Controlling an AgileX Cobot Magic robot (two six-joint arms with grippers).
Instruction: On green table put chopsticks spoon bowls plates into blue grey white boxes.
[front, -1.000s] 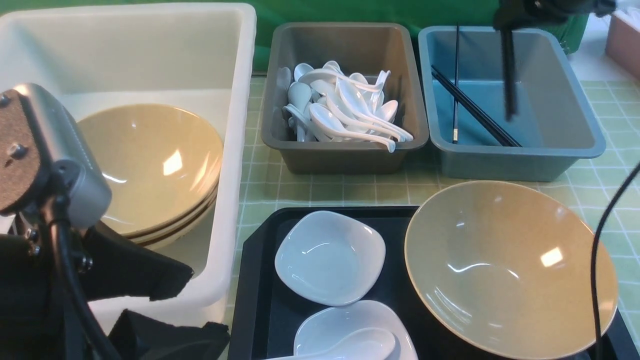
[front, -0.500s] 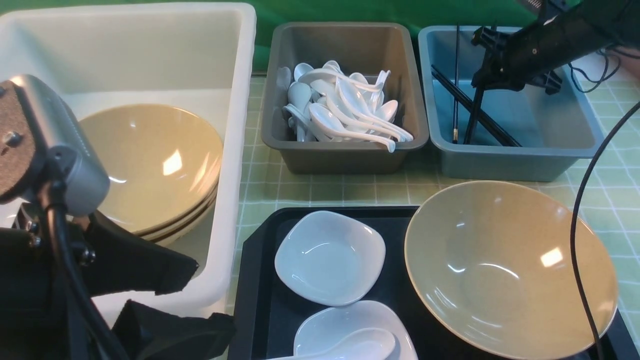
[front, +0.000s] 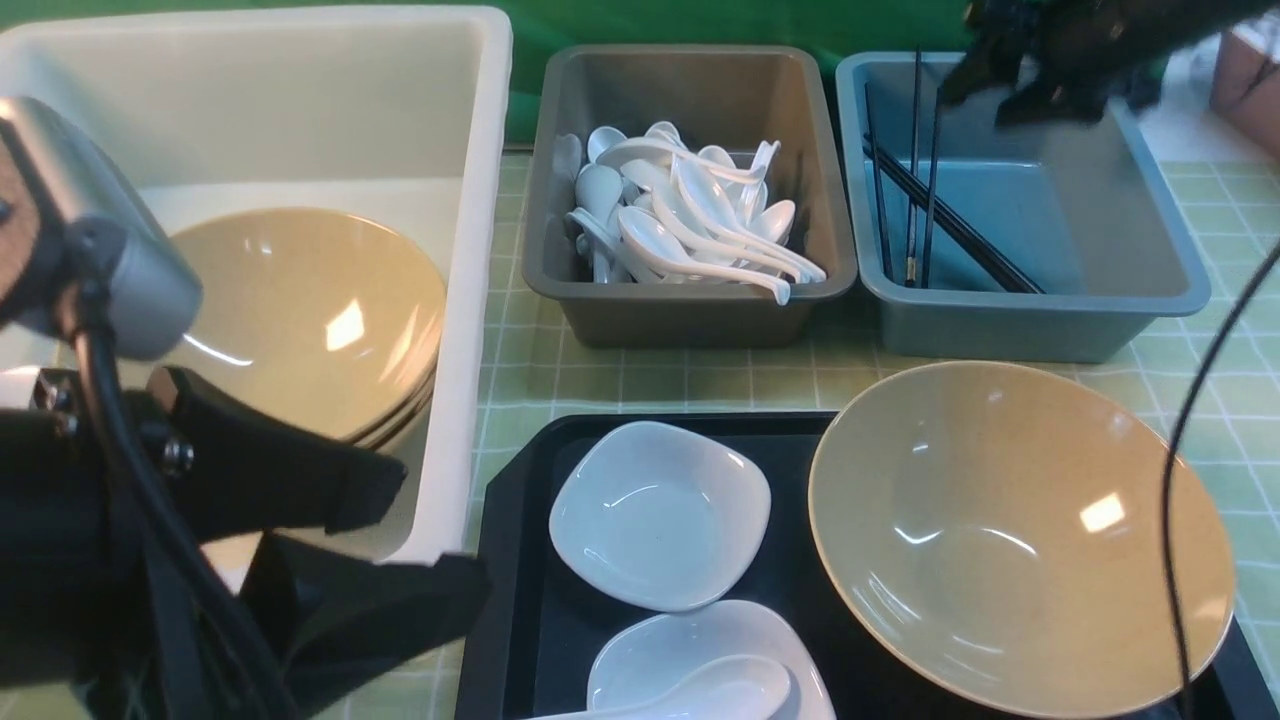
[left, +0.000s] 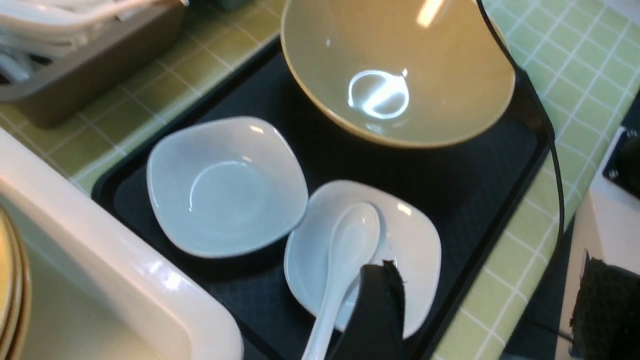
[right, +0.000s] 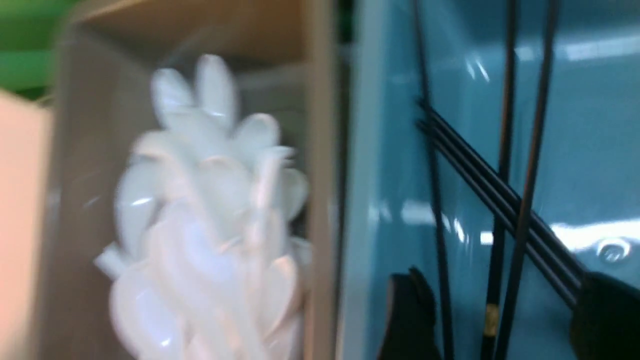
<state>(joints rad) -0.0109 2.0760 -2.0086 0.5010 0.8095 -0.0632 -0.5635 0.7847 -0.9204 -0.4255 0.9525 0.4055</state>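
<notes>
The right gripper (right: 502, 295) hangs over the far side of the blue box (front: 1030, 300), its jaws spread and holding nothing. Below it the black chopsticks (front: 950, 222) lie inside that box: a few run slantwise across the floor and others lean against the far wall. The grey box (front: 690, 310) just beside it holds a heap of white spoons (front: 690, 220). At the left of the green worktop (front: 700, 385), the white box (front: 480, 250) holds a stack of tan bowls (front: 300, 320).

The left gripper (front: 430, 545) hovers by the near corner of the white box, at the edge of the black tray (front: 520, 560); its jaws are spread wide and empty. On the tray sit a large tan bowl (front: 1010, 540), a small white dish (front: 655, 515), and a second white dish (left: 415, 240) touching the first, with a single spoon (left: 345, 250) lying in it.
</notes>
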